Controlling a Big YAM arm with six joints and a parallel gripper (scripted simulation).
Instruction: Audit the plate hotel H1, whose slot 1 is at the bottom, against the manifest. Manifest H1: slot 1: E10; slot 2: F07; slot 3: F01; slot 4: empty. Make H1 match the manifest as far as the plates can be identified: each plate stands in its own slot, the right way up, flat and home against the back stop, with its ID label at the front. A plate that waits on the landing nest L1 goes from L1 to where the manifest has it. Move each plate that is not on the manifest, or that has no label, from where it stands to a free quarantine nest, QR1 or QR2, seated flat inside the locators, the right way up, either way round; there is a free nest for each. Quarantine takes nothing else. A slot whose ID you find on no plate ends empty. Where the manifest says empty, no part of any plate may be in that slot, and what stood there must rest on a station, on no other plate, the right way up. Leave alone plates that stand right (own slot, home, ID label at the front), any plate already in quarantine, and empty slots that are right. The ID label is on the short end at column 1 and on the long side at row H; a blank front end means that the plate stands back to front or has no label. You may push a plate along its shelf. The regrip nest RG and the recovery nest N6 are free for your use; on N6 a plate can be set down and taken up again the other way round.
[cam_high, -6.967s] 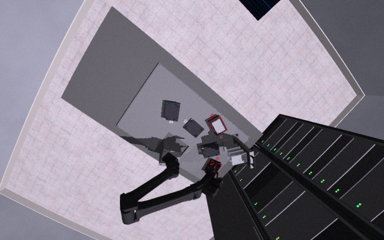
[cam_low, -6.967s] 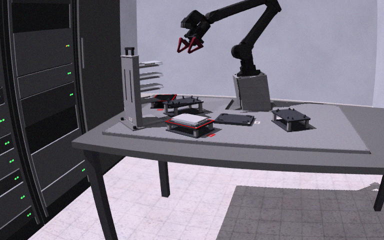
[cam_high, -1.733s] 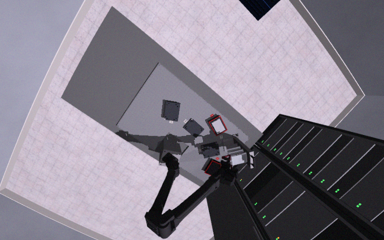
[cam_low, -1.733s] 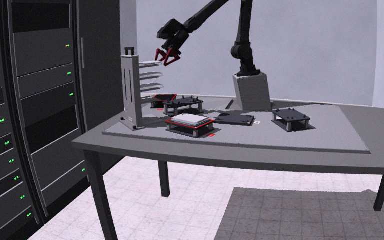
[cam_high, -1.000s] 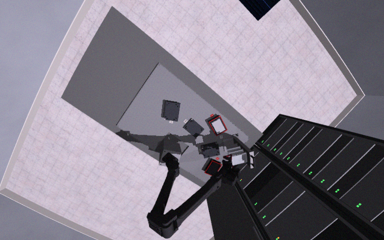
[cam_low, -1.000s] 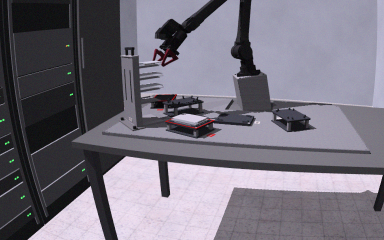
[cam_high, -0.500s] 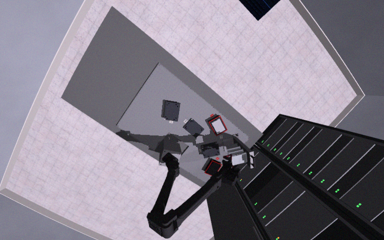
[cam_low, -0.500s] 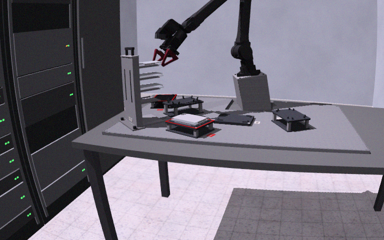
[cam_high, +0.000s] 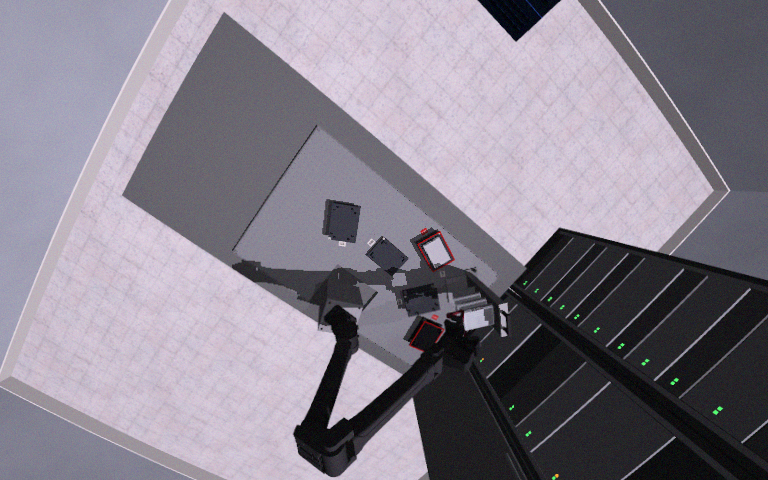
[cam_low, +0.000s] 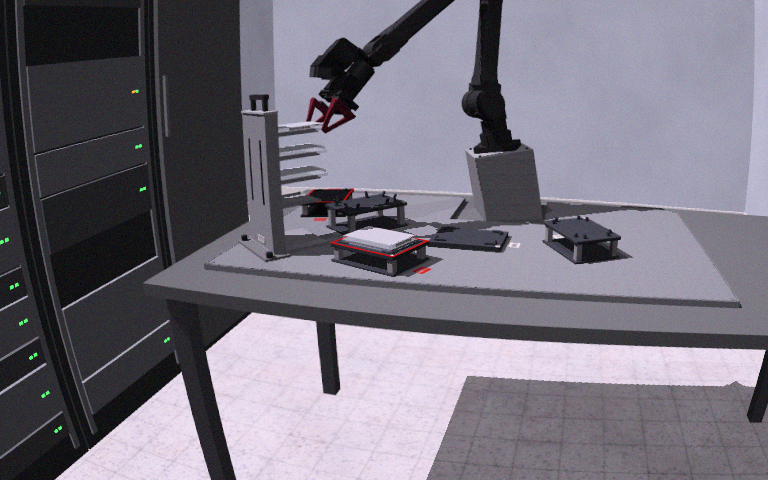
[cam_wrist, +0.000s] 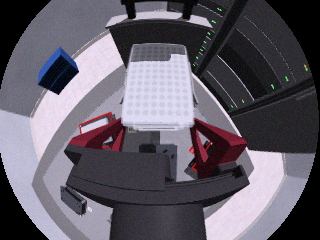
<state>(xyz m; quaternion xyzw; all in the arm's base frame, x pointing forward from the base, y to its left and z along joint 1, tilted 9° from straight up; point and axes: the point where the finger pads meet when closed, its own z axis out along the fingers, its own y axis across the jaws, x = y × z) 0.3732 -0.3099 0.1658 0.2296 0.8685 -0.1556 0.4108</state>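
Observation:
A whitish plate (cam_high: 478, 319) (cam_low: 297, 125) (cam_wrist: 157, 90) lies on the top shelf, slot 4, of the hotel (cam_low: 263, 186) (cam_wrist: 155, 31). My gripper (cam_high: 461, 320) (cam_low: 317, 125) (cam_wrist: 157, 121) is at its front end, one red finger at each front corner, and appears shut on it. I can read no label on its front end. The lower shelves (cam_low: 304, 171) show only as thin edges; I cannot tell what they hold. A white plate (cam_high: 436, 251) (cam_low: 377, 238) rests on one red-rimmed quarantine nest (cam_low: 345, 248). The other quarantine nest (cam_high: 425, 335) (cam_low: 330, 195) shows no plate.
A raised dark nest (cam_high: 420, 300) (cam_low: 368, 203) with pins stands before the hotel. A low dark nest (cam_high: 386, 254) (cam_low: 470, 238) lies beyond it, and another raised nest (cam_high: 342, 220) (cam_low: 583, 229) farther out. Server racks (cam_high: 617, 316) (cam_low: 96, 169) stand close behind the hotel.

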